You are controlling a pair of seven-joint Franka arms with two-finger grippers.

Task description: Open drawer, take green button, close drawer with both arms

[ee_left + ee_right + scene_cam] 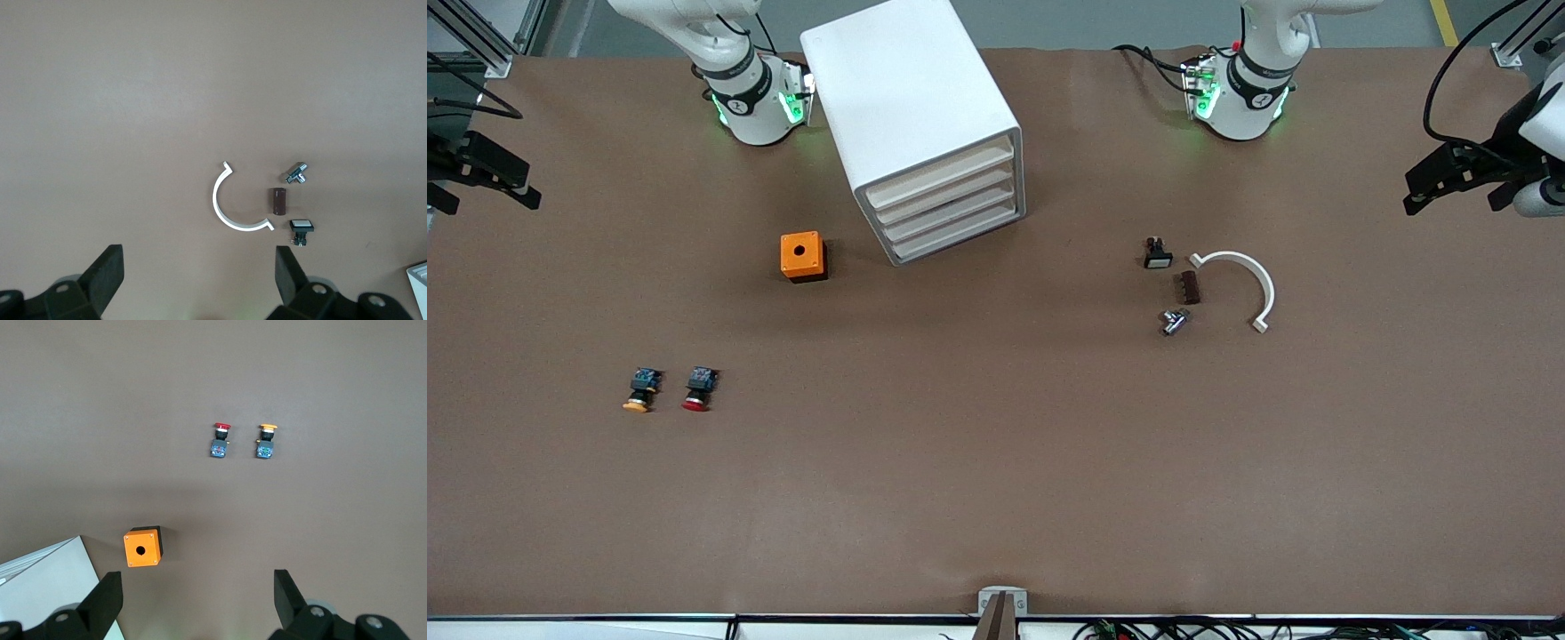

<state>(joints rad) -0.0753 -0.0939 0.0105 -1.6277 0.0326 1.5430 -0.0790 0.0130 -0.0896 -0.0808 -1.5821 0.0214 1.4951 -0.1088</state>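
Note:
The white drawer cabinet (925, 124) stands at the robots' edge of the table, all its drawers (951, 209) shut. It also shows in the right wrist view (47, 587). The green-capped button is out of view. My left gripper (1416, 188) hangs open and empty in the air over the left arm's end of the table; in the left wrist view (198, 267) only bare table lies between its fingers. My right gripper (523, 182) hangs open and empty over the right arm's end; the right wrist view (197, 587) shows the same.
An orange box (803, 256) with a hole stands beside the cabinet. A yellow-capped button (640, 391) and a red-capped button (698, 389) lie nearer the front camera. A white arc (1245, 280), brown block (1189, 287), metal part (1174, 321) and small white-capped switch (1157, 253) lie toward the left arm's end.

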